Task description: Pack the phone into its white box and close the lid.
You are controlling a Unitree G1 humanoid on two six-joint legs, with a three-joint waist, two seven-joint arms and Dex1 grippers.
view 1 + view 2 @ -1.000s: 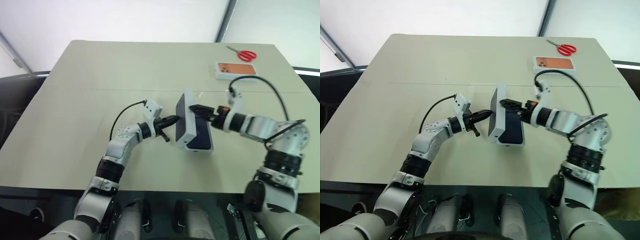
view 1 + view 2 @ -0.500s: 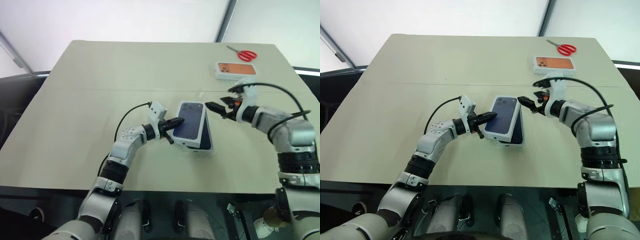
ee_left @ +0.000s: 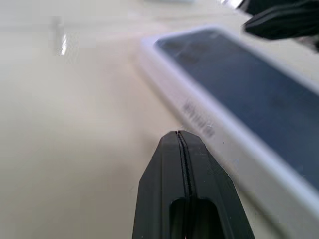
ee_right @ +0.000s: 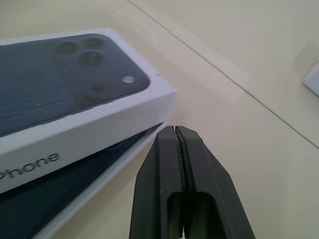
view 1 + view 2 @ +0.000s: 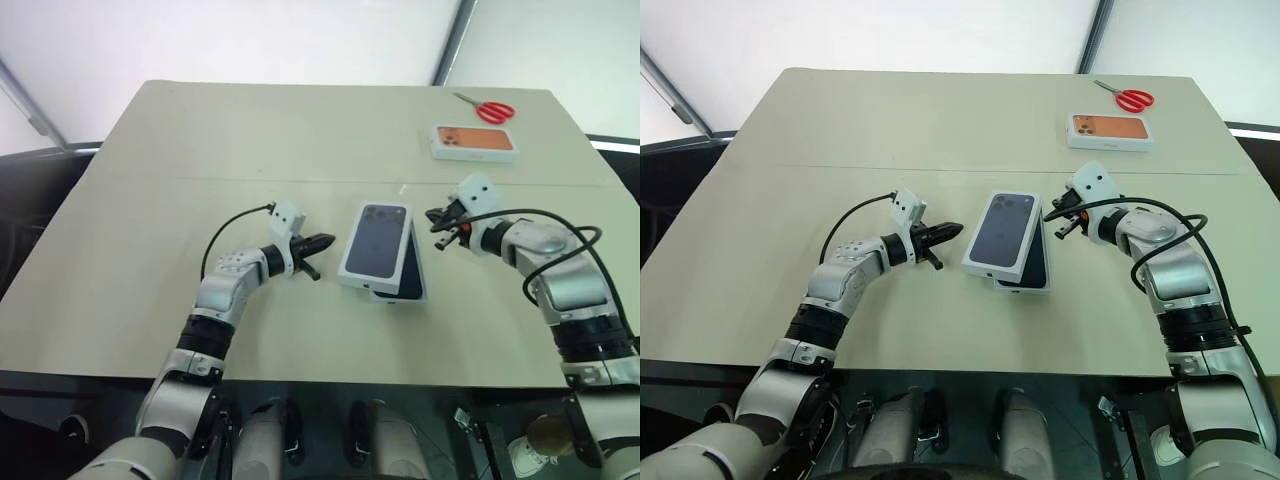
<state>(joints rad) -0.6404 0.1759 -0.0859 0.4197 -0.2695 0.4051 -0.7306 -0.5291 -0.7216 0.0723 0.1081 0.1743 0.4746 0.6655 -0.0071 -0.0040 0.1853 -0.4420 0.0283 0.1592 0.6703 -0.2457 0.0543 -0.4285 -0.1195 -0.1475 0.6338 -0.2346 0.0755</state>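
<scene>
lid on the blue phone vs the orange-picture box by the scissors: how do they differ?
The lid bears a dark blue phone picture; the orange-picture box an orange one. The lid lies askew over the phone, one side propped up; the orange-picture box lies flat. The lid sits between the grippers, the orange-picture box at the far right. Both are white.

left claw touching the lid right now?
Apart. In the left eye view, bare table shows between the shut left claw and the lid; the left wrist view shows the same gap ahead of the fingertips.
</scene>
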